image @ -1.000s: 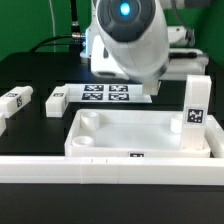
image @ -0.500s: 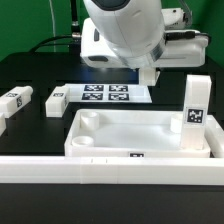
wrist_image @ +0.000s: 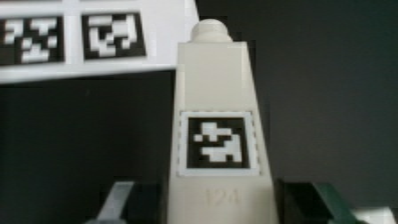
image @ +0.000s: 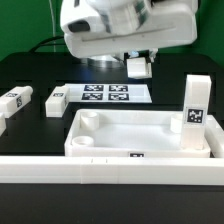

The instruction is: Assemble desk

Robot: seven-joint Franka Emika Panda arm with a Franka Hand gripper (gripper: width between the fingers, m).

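The pincer is closed partway around a white leg. It holds the leg in the air over the far part of the black desk, just beyond the marker board towards the exterior view's right. In the wrist view the leg runs lengthwise between the two fingers. Its black-and-white tag faces the lens and a rounded peg sits at its far end (only the edges of the fingers show, so how flat they press is hard to see). A corner of the marker board lies below the leg and off to one side.

The white tray-shaped top lies open side up near the front of the desk, with a raised rim and a round socket in a corner. A second leg stands upright at the top's end on the exterior view's right, its tag towards the camera. I cannot tell which corner it sits in. Two more legs lie flat on the exterior view's left, apart from the top. One is just beside the marker board and the other is nearer the picture's edge. A long white bar runs along the front, just before the top.
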